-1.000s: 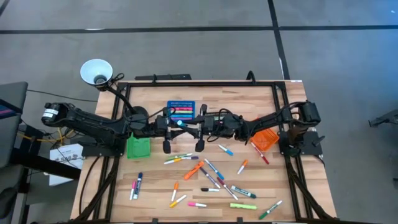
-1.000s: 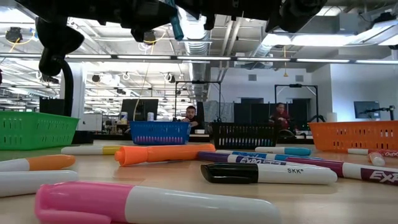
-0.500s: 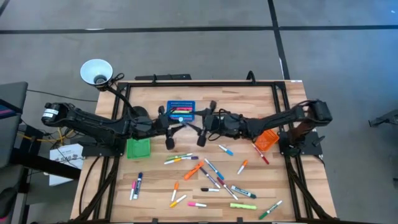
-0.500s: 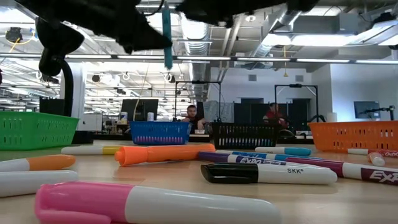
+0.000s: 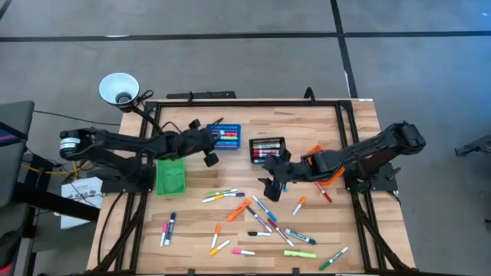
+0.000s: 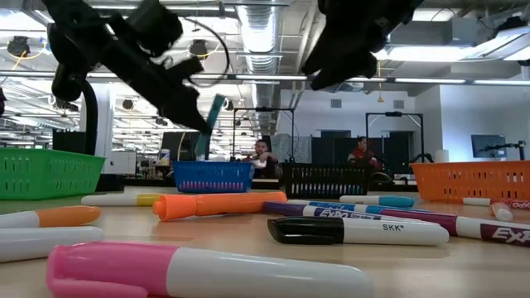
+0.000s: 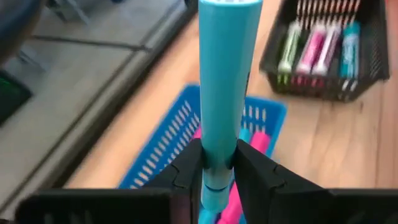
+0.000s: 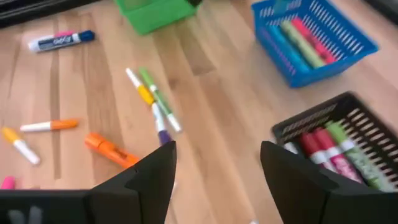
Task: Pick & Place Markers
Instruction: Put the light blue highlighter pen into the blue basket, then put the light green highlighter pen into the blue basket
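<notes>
teal marker (image 7: 221, 93) sits clamped between the fingers of the left gripper (image 5: 209, 156), which has swung away from the table's middle and now hangs just beside the blue bin (image 5: 223, 136), the marker tilted above it in the low view. the right gripper (image 5: 272, 182) has let go within the last second and pulled back from the meeting point; its jaws now stand wide and empty above the loose markers (image 5: 261, 222) near the middle of the table. judgement: a hand-over from right arm to left appears complete, and the drop into the blue bin is the step in hand. the black bin (image 5: 266, 147), hidden under the arms a moment ago, is now uncovered. contents: the blue bin already holds several markers in blue, pink and red; the black bin holds a row in red, pink and green; the green bin (image 5: 170, 177) shows nothing inside from above; the orange bin (image 5: 328, 170) is partly covered by the right arm, contents not determinable. roughly twenty markers remain scattered on the wooden table (image 5: 360, 230), so the task is far from finished.
</notes>
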